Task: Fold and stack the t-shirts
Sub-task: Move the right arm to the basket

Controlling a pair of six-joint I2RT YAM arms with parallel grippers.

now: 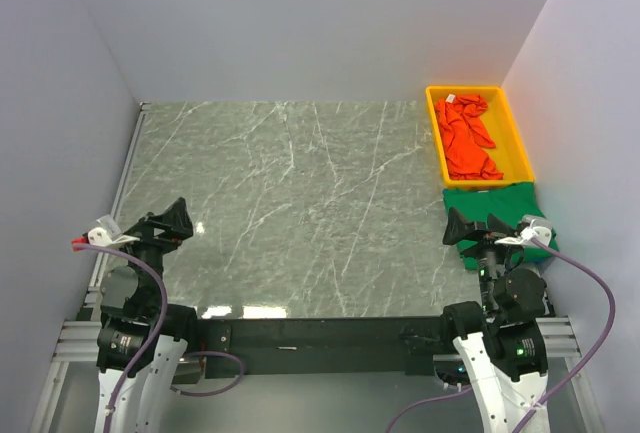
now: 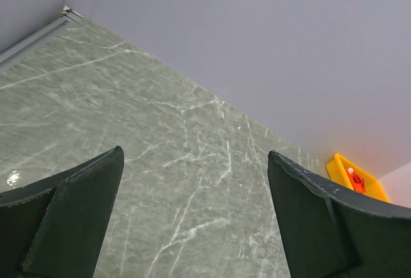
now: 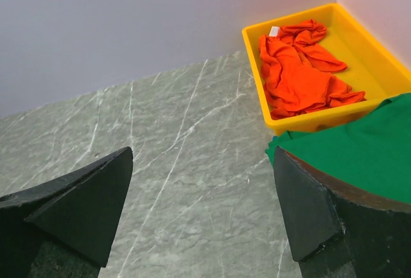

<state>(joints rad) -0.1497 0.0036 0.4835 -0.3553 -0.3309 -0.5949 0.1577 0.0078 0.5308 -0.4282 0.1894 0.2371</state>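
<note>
The orange-red t-shirt (image 1: 468, 138) is what I look for first. It lies crumpled in a heap inside the yellow tray (image 1: 518, 138) at the far right corner of the bench (image 1: 300, 193). A small white label (image 3: 275, 31) shows at the end of the heap nearest the back wall. The fabric covers the left and middle of the tray floor, and the right side of the floor is bare.

The dark green t-shirt (image 1: 495, 201) lies flat on the bench just on my side of the tray. Its far edge sits against the tray's near wall, and its edges look straight. From the right wrist camera I see it spreading out toward the right wall.

My right end effector (image 1: 473, 223) sits over the near left part of the green shirt, fingers spread wide apart with nothing between them. It does not touch the cloth. In its wrist view the right finger overlaps the green fabric and the left finger is over bare marble.

My left end effector (image 1: 172, 218) is well apart from both shirts, over the near left of the bench. Its fingers are also spread wide, and only veined stone shows between them.
</note>
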